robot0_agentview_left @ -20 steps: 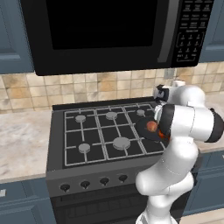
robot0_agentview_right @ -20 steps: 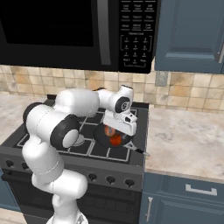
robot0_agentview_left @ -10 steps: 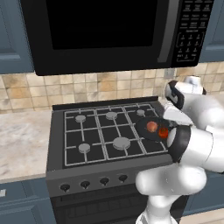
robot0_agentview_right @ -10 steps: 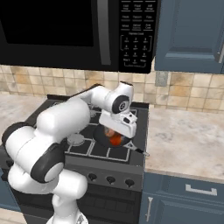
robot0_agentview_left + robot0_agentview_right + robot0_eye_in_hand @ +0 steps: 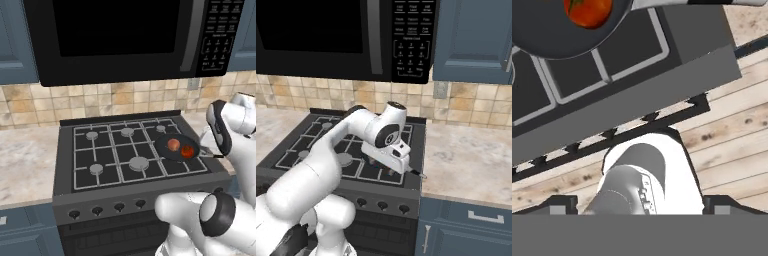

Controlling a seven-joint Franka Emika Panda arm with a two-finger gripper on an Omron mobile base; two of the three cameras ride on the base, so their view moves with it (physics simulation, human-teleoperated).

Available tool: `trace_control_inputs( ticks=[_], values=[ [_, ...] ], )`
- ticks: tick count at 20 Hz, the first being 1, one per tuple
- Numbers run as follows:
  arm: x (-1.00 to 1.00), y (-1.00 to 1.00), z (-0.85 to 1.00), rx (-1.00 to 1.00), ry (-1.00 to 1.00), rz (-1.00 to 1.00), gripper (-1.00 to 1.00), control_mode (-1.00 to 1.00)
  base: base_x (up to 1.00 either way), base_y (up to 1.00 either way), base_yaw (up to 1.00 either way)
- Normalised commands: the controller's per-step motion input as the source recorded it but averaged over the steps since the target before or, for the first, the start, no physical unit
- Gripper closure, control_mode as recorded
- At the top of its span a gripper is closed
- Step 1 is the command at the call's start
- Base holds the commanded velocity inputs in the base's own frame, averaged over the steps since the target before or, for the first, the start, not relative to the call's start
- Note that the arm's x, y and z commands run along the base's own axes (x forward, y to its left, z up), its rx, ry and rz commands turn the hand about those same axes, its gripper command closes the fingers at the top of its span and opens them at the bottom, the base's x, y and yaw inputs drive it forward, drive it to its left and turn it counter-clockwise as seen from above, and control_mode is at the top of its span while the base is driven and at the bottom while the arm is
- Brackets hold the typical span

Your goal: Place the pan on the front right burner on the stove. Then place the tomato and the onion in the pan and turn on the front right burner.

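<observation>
Pan [image 5: 176,148] on stove [image 5: 125,155] holds tomato [image 5: 188,151], onion [image 5: 173,144] (close together); hand [image 5: 639,202] open, empty.

A rendered home kitchen. A dark grey gas stove [image 5: 131,155] with light grey grid grates and a row of black knobs [image 5: 107,209] stands between pale stone worktops [image 5: 471,162], under a black built-in microwave [image 5: 120,37]. Beige square wall tiles [image 5: 30,105] back it, blue-grey cabinets [image 5: 471,40] hang above and below, and a pale wooden plank floor [image 5: 732,130] lies beneath.
</observation>
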Motion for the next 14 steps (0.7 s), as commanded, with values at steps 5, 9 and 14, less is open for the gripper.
trace_control_inputs(
  ticks=[5, 9, 14],
  values=[
    [-0.78, -0.06, 0.23, 0.03, -0.17, 0.01, -1.0, -1.0, 0.0, 0.0, 0.0],
    [-0.56, -0.19, 0.08, 0.06, -0.16, 0.03, -1.0, -1.0, 0.0, 0.0, 0.0],
    [-0.38, -0.24, 0.0, 0.08, -0.17, 0.06, -1.0, -1.0, 0.0, 0.0, 0.0]
  ],
)
